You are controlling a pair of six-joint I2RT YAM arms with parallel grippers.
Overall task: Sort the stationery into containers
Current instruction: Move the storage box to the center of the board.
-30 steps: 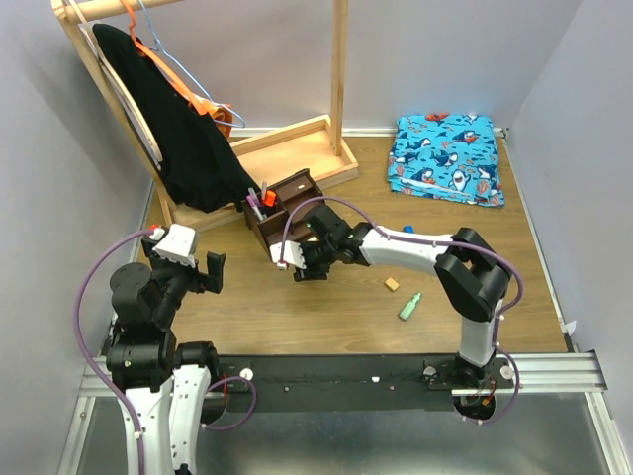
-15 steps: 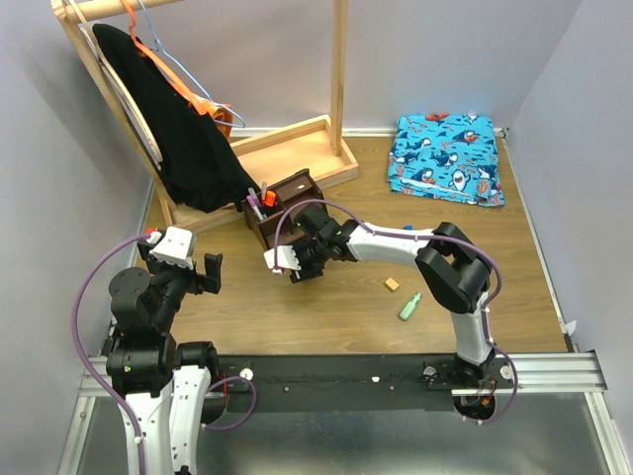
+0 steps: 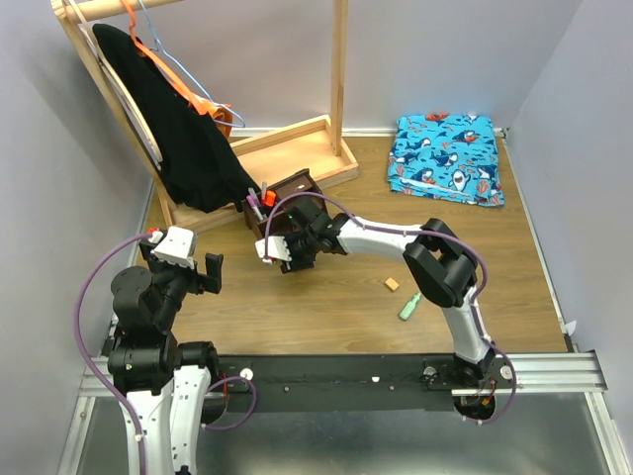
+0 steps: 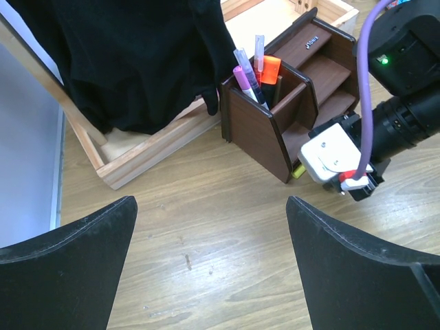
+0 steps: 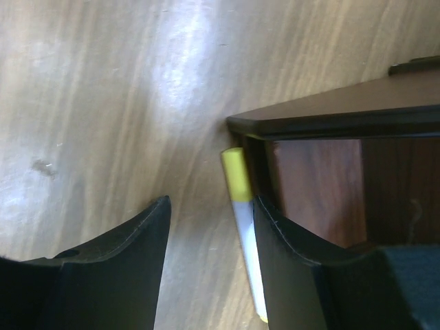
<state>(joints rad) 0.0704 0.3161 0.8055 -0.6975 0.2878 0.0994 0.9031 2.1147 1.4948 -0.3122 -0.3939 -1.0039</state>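
Surface (image 3: 326, 297): brown wood grain, carrying everything below.
Rack frame (image 3: 297, 139): pale wood, at the far left of the surface.
Black garment (image 3: 168, 129): hangs on the rack, with its lower edge just beside the organiser.
Blue cloth (image 3: 445, 158): shark print, folded in the far right corner, well apart from the rest.
Organiser (image 4: 275, 117): dark brown and boxy, standing against the rack frame's near rail, with stepped compartments.
Left hand (image 4: 210, 213): fingers spread wide with nothing between them, raised above the surface at near left and apart from the organiser.
Right hand (image 5: 210, 206): reached across to the organiser's near corner, low over the surface. The fingers are apart and straddle the yellow-white pen without clamping it.
Upright pens (image 4: 242, 75): pink, orange and clear-capped, standing together in the organiser's tall compartment.
Yellow-white pen (image 5: 242, 213): lying on the surface outside the organiser, with its yellow end touching the corner.
Highlighter (image 3: 409, 307): mint green, on the surface at near right.
Eraser (image 3: 392, 284): tan cube, near the highlighter.
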